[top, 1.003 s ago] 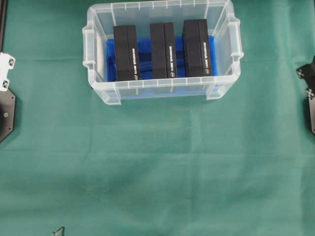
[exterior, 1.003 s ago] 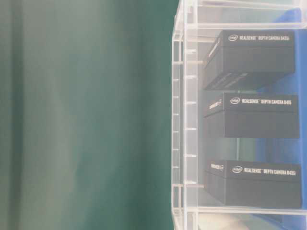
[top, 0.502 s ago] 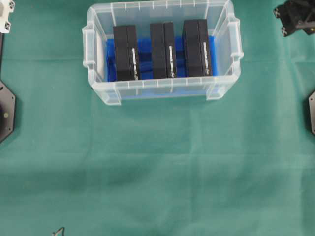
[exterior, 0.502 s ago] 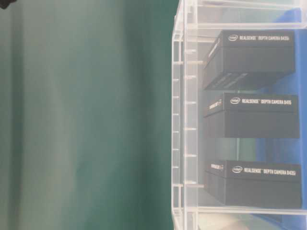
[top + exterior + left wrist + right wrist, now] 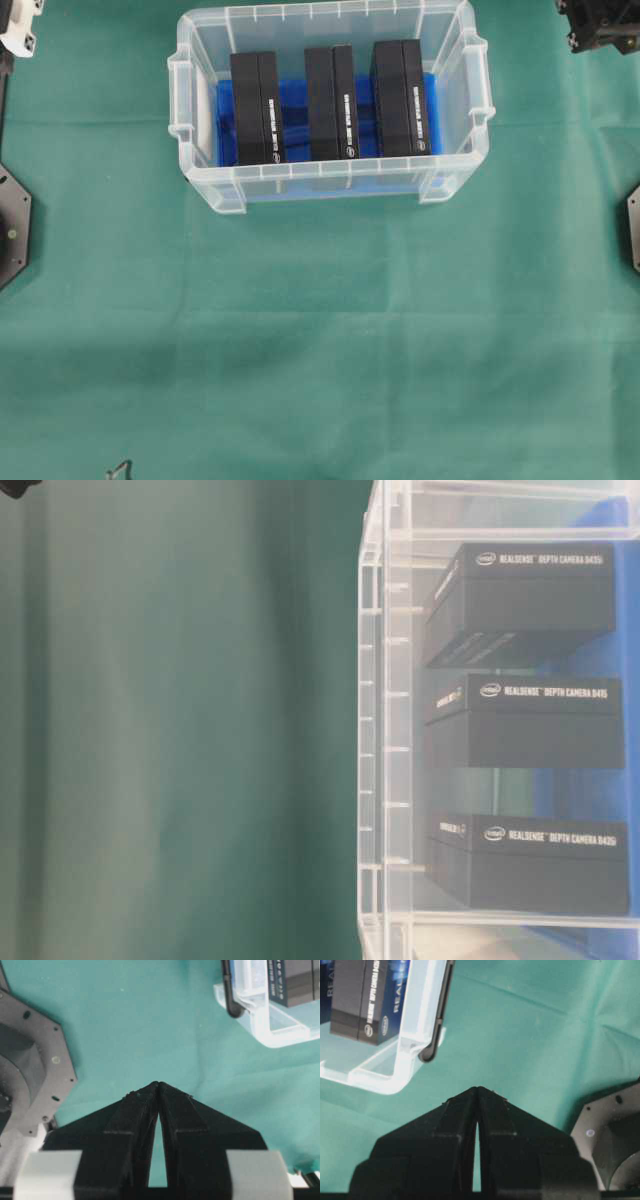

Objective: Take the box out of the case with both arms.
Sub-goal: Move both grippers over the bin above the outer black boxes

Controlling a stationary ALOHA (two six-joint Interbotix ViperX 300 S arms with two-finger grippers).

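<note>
Three black boxes [image 5: 333, 102] stand inside the case [image 5: 205, 178]. Left gripper [image 5: 158, 1084] and right gripper [image 5: 478, 1089] hang beside it, jaws pressed together, empty.

Three boxes [image 5: 333, 101] side by side in the case [image 5: 200, 185], seemingly upright.

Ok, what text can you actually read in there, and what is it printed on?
"intel REALSENSE DEPTH CAMERA D435i": top box and bottom box in the table-level view.
"intel REALSENSE DEPTH CAMERA D415": middle box.
White print on the boxes' side faces and in the overhead view: too small to read.
</note>
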